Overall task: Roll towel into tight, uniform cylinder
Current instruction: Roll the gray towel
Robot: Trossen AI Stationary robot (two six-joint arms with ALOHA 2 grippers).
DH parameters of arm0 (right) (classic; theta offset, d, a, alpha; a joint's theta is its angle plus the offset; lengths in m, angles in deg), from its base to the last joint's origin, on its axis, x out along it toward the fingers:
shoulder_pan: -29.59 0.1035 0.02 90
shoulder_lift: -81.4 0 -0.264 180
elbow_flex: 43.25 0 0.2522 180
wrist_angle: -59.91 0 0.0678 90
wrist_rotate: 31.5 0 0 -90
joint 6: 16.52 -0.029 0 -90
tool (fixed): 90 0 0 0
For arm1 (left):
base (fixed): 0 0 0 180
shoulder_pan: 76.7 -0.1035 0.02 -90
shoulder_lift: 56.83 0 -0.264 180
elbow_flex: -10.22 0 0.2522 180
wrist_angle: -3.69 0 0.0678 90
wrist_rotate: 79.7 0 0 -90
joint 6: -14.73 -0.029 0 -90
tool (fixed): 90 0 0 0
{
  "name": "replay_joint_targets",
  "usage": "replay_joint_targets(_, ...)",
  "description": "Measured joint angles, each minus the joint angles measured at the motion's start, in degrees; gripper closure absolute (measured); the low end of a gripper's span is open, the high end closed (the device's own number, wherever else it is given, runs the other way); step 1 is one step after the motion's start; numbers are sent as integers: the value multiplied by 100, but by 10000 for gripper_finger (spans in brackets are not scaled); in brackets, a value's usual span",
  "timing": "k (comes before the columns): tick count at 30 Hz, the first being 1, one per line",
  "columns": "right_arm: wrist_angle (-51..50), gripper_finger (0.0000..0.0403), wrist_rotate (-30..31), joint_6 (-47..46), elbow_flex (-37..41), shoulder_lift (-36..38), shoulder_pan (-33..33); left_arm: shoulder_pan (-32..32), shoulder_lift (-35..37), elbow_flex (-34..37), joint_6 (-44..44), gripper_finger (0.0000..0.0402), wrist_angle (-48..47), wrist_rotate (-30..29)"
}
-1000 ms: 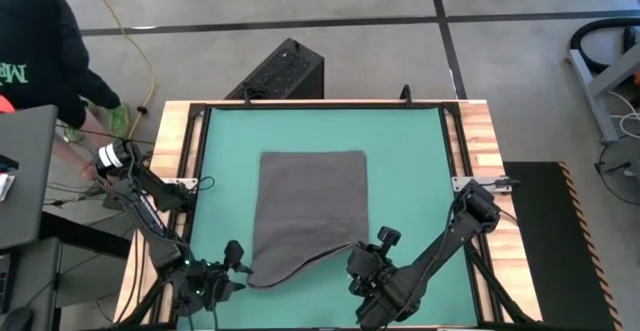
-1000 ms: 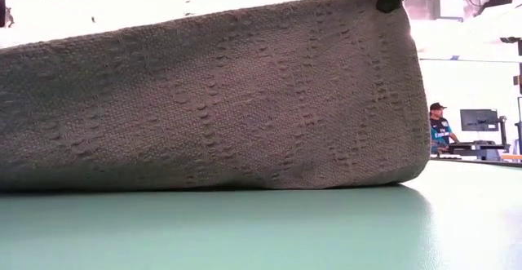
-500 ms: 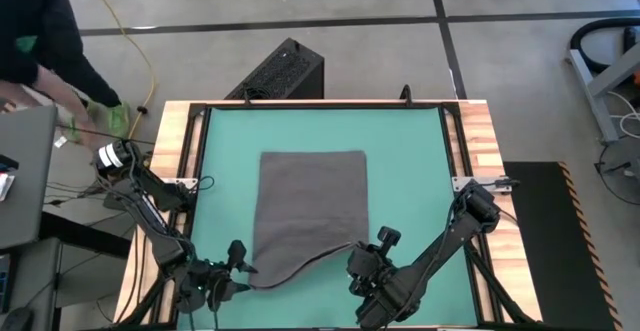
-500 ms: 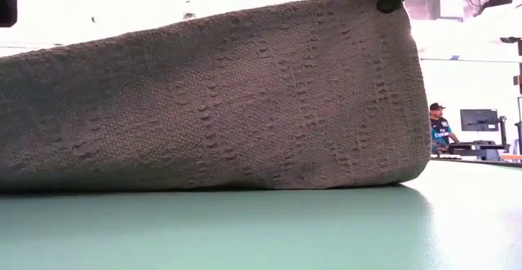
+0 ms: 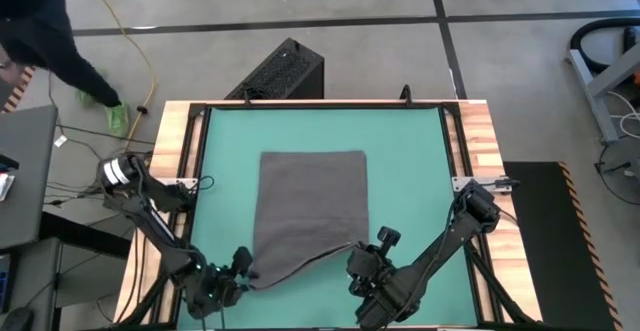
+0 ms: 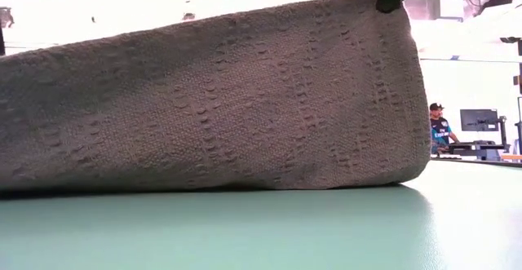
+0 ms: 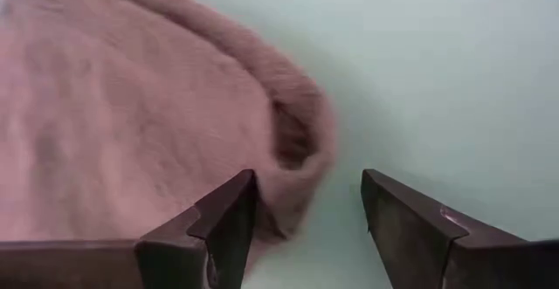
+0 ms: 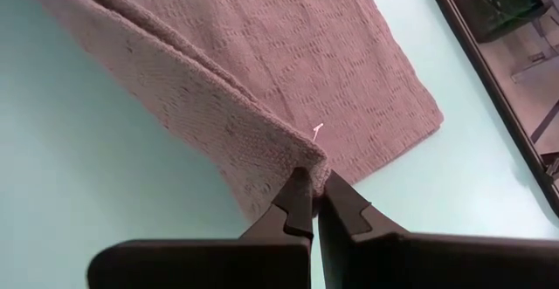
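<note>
I keep the right gripper (image 8: 312,193) pinched on the towel (image 5: 308,211) corner nearest me, lifted off the green mat (image 5: 410,171) to start the roll. Left gripper (image 7: 306,215) stands open at the towel's other near corner, ready to match.

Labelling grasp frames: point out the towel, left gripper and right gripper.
towel (image 5: 310,206), high view, middle of the flat cloth.
left gripper (image 7: 307,206), left wrist view, gap between its open fingers.
right gripper (image 8: 316,193), right wrist view, fingertips pinching the towel's corner.
</note>
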Motion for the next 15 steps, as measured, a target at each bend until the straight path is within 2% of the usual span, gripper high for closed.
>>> replay_joint_targets(4,-2,386,-2,0,0,0,0,-3,-172,-194,18,203,1,-375)
replay_joint_targets(15,4,386,-2,0,0,0,2,4,-124,-336,441,211,-62,-575)
